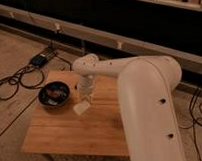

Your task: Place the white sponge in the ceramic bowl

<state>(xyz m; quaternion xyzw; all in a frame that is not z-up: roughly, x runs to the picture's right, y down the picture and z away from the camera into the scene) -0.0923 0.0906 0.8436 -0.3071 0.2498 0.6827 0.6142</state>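
Where the view begins, at the near right, the robot's bulky white arm (150,108) fills much of the picture, its upper link reaching left across the wooden worktop (61,134). The front half of the worktop shows bare wood grain.

Further in, near the middle of the worktop, the white sponge (81,107) hangs tilted, one corner lower than the other, directly under the claw (84,99). The claw points straight down from the wrist and is closed on the sponge's upper end, so the sponge appears just clear of the wood, though I cannot tell for certain. The sponge is just right of the ceramic bowl (44,100) and not over it.

The bowl stands on the left part of the worktop, level with the claw; it is dark and glossy outside and dark inside, with a reddish-brown patch.

Beyond the worktop's far left corner, a black box (41,58) lies on the floor, with dark cables (12,83) looping away from it to the left. Behind everything runs a dark wall with a pale rail (118,42).
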